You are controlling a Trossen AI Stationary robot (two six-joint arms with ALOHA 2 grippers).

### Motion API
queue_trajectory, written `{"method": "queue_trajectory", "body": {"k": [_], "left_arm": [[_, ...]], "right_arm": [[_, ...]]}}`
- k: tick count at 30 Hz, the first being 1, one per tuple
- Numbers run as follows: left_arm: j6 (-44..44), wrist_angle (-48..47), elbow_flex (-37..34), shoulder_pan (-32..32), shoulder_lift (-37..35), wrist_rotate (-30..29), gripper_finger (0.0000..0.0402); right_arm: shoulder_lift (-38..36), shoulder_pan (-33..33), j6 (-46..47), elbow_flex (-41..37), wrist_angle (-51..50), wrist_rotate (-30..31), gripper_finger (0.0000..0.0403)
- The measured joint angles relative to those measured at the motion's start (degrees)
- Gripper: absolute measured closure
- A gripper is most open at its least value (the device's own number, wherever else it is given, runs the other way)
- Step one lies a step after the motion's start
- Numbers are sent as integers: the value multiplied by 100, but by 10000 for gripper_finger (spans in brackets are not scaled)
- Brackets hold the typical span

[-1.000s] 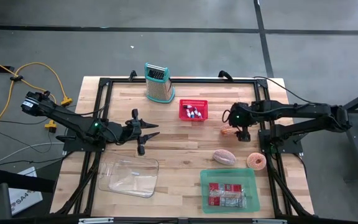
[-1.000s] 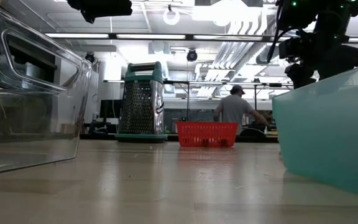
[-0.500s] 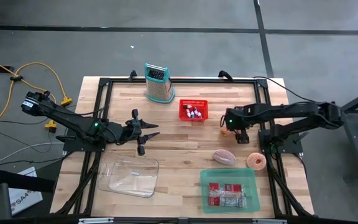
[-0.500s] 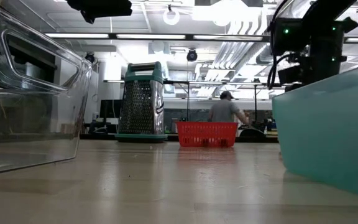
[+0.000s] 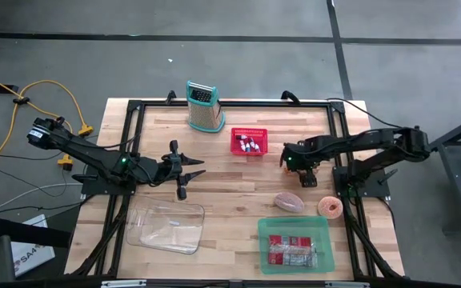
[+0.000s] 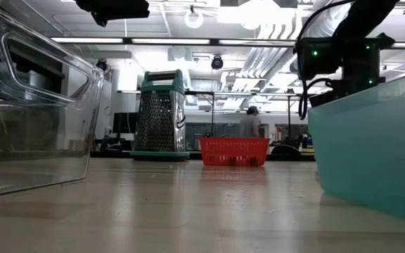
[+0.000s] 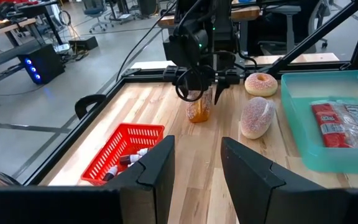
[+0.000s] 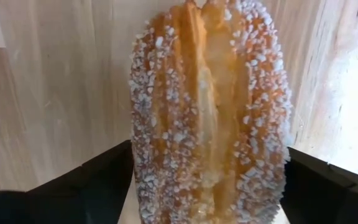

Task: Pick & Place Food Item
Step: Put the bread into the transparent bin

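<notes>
A: Right claw (image 7: 207,93) points straight down, fingers spread wide on both sides of the sugar-crusted orange pastry (image 8: 210,118), which lies on the wooden table (image 5: 230,196) just beside the red plastic basket (image 5: 248,142).

B: Left claw (image 5: 192,168), across the basket from the pastry, hangs partly parted, holding nothing.

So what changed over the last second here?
The right hand came down over the sugared pastry, its open fingers now on either side of it, not yet closed. The left hand, red basket, grater and teal tray stayed put.
</notes>
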Motion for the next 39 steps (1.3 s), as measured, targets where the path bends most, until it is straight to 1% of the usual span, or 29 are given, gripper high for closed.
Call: {"method": "queue_trajectory", "body": {"k": [7,11,16,19,23,27,32,39], "left_arm": [[-1,0,0,-1,0,0,277],[0,0,0,-2,0,0,277],[0,0,0,-2,0,0,277],[-1,2,0,0,0,0,277],[0,2,0,0,0,-2,277],[0,2,0,0,0,-2,277],[0,2,0,-1,0,-2,277],[-2,2,0,0,0,-2,277]], "right_arm": [[0,2,0,0,0,-9,126],[0,0,0,0,0,-11,152],[0,0,0,1,0,-10,169],[0,2,0,2,0,24,172],[0,2,0,66,-53,225,173],[0,2,-1,394,-289,332,173],[0,76,17,1071,-512,304,173],[0,631,42,2169,-415,256,173]]}}
